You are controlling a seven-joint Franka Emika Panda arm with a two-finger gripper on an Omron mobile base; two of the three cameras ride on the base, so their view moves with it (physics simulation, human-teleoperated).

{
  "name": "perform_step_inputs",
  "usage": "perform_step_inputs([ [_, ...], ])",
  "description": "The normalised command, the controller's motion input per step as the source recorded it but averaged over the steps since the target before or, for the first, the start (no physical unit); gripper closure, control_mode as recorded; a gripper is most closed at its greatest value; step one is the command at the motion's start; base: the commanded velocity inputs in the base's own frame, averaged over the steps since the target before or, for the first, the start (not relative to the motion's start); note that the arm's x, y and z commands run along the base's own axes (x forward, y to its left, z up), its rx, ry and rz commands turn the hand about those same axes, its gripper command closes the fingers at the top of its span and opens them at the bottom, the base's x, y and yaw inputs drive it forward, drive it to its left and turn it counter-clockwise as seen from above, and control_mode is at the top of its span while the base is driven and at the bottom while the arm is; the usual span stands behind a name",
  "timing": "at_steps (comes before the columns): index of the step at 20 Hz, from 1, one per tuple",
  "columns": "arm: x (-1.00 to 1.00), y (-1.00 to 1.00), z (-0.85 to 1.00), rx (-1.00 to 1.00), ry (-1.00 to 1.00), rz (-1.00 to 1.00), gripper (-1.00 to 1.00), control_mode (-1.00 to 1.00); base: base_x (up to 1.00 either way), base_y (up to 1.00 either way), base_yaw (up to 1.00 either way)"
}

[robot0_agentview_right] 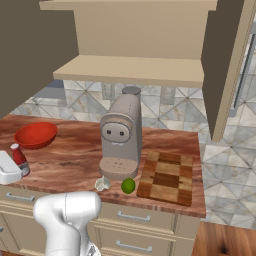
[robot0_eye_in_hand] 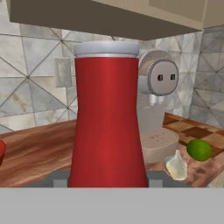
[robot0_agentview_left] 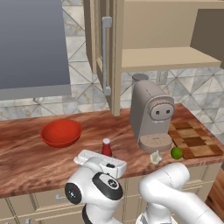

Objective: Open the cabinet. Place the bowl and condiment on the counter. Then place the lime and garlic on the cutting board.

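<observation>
The cabinet [robot0_agentview_left: 109, 57] doors are swung wide open and its shelves look bare. The bowl [robot0_agentview_left: 61, 132] sits on the counter [robot0_agentview_left: 26, 153] toward the left end, roughly mid-depth. The condiment [robot0_agentview_left: 106, 147] stands upright near the front edge, right of the bowl, and the gripper [robot0_agentview_left: 101, 161] is at it; in the hand view the bottle [robot0_eye_in_hand: 107, 118] sits between the finger tips [robot0_eye_in_hand: 59, 179], so the jaws look closed on it. The cutting board [robot0_agentview_right: 167, 177] lies at the right end of the counter. The lime [robot0_agentview_right: 128, 185] and garlic [robot0_agentview_right: 102, 183] are on the counter near the front edge, lime just beside the board's left edge, garlic a bit further left. A coffee machine [robot0_agentview_right: 120, 137] stands behind them.
</observation>
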Motion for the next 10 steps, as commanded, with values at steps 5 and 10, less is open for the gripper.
perform_step_inputs([
  [5, 0.18, 0.14, -0.05, 0.03, -0.01, 0.00, 1.00, -1.00, 0.00, 0.00, 0.00],
  [10, 0.32, 0.10, -0.06, 0.04, 0.00, 0.00, 1.00, -1.00, 0.00, 0.00, 0.00],
])
